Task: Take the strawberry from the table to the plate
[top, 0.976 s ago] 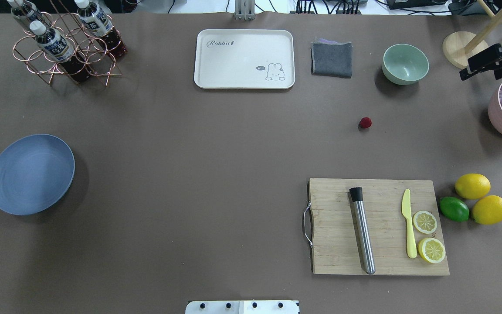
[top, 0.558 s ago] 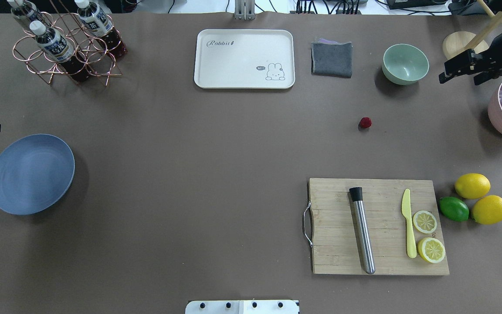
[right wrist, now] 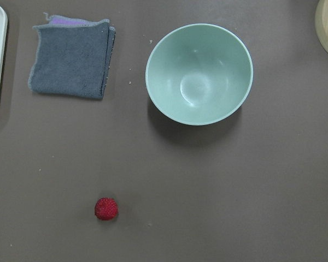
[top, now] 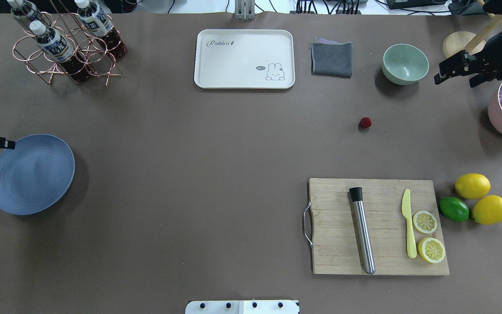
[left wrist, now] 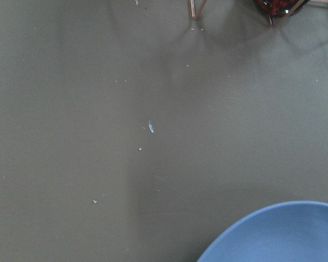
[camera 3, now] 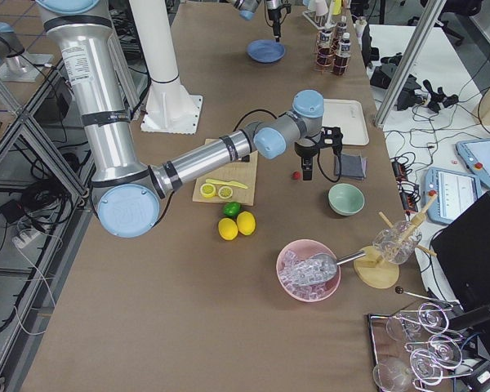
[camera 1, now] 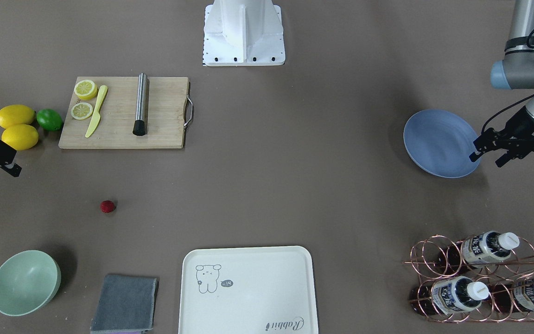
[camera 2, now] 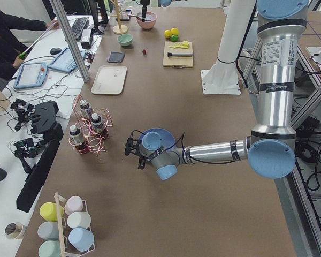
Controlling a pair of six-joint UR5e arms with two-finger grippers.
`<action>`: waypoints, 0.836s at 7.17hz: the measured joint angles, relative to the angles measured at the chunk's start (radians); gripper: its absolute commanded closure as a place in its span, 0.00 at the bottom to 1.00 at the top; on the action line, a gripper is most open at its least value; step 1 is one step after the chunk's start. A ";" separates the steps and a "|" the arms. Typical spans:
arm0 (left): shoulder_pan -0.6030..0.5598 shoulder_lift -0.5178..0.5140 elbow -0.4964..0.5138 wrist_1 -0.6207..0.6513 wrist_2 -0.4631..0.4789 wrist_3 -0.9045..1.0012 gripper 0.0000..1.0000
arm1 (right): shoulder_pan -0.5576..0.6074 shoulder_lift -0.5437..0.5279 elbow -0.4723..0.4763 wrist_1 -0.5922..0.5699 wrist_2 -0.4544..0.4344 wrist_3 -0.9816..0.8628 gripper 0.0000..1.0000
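Left claw (camera 1: 486,161): spread wide, just come in by the plate (top: 31,174) edge. Strawberry (top: 365,123): alone on the table (top: 190,174), far from the plate, not picked up yet. Right claw (top: 454,83): spread too, moved closer, near the green bowl (top: 405,64). Probably grabs next.

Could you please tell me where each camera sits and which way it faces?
Overhead: behind the robot, looking forward and down; right gripper top right.
Front-facing: across the table, facing the robot's base; left gripper by the plate.
Exterior left: table's left end, looking along it; left arm nearest.
Exterior right: opposite end; right arm nearest.
Left wrist: down on table and plate rim; no gripper shows.
Right wrist: down on strawberry and bowl; no gripper shows.
Shared: overhead and front-facing both show strawberry and plate.
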 measured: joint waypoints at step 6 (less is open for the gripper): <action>0.018 0.033 -0.002 -0.060 -0.026 -0.002 1.00 | 0.000 0.001 0.002 0.000 0.000 0.006 0.00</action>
